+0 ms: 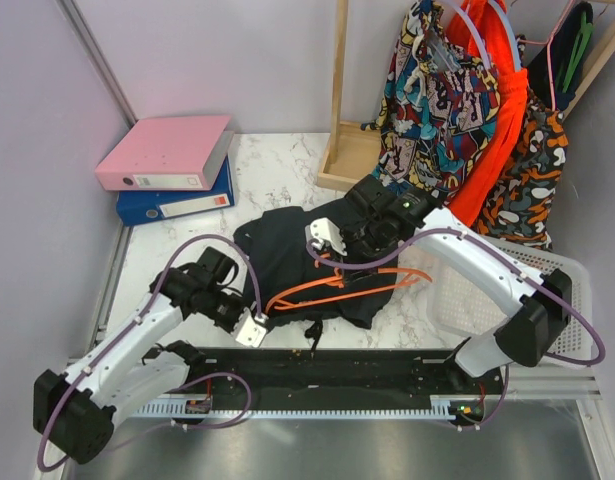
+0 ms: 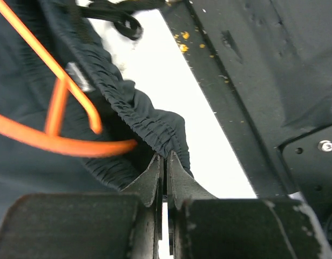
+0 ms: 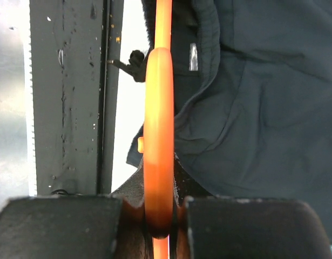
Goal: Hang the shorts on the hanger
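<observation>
The black shorts (image 1: 297,245) lie crumpled in the middle of the marble table. The thin orange hanger (image 1: 342,285) lies across their near half. My left gripper (image 1: 259,315) is shut on the gathered waistband at the near-left edge of the shorts (image 2: 144,116); its fingertips (image 2: 164,156) pinch the fabric, with the hanger (image 2: 58,143) just to the left. My right gripper (image 1: 329,258) is over the shorts and is shut on the hanger (image 3: 158,108), whose orange bar runs straight between the fingers (image 3: 159,167). The shorts (image 3: 252,108) fill the right of that view. The drawstring (image 1: 309,335) dangles at the near edge.
A pink binder (image 1: 165,152) on a blue one (image 1: 172,203) lies at the back left. A wooden rack (image 1: 339,100) with a comic-print garment (image 1: 437,80) and an orange garment (image 1: 497,140) stands at the back right. A white basket (image 1: 547,290) sits right. A black rail (image 1: 337,370) runs along the front.
</observation>
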You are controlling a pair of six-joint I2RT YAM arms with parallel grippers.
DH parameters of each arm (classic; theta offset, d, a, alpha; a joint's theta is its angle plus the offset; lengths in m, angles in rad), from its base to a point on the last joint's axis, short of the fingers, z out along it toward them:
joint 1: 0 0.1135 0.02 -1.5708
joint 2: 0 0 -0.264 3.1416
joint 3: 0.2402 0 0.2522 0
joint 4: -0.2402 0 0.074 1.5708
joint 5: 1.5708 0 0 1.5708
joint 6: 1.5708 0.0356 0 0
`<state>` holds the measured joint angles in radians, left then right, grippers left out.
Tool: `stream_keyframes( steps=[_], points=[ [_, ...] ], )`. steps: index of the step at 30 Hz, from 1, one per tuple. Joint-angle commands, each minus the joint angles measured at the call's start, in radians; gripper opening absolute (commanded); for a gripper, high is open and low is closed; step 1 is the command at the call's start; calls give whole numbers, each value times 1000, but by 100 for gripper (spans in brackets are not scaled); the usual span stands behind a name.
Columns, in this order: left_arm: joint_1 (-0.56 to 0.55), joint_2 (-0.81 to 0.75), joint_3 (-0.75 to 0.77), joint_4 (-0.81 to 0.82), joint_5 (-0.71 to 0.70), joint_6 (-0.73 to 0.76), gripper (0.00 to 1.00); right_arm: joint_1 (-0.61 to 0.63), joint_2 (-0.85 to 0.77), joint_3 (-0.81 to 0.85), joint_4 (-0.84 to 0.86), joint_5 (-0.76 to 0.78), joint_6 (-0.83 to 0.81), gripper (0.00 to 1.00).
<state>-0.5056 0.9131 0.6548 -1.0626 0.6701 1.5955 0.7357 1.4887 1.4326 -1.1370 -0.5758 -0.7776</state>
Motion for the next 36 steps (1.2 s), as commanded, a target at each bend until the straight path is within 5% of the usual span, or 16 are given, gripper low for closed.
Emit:
stream_keyframes(
  steps=[1, 15, 19, 20, 25, 32, 36],
  points=[
    [-22, -78, 43, 16, -10, 20, 2, 11, 48, 86, -13, -73, -48, 0],
    [-37, -54, 128, 107, 16, -115, 4, 96, 102, 94, 130, -128, 47, 0],
    [-21, -71, 117, 183, -38, -374, 53, 96, 62, 3, 238, -150, 112, 0],
    [7, -78, 118, 167, -20, -414, 57, 96, 48, -30, 252, -154, 115, 0],
    [369, -45, 186, 24, 213, -395, 71, 94, 58, -72, 281, -168, 124, 0],
    [478, 190, 272, -247, 108, -110, 69, 97, 93, -51, 283, -125, 136, 0],
    [478, 158, 200, -249, 72, -19, 70, 103, 88, -47, 253, -50, 132, 0]
  ],
)
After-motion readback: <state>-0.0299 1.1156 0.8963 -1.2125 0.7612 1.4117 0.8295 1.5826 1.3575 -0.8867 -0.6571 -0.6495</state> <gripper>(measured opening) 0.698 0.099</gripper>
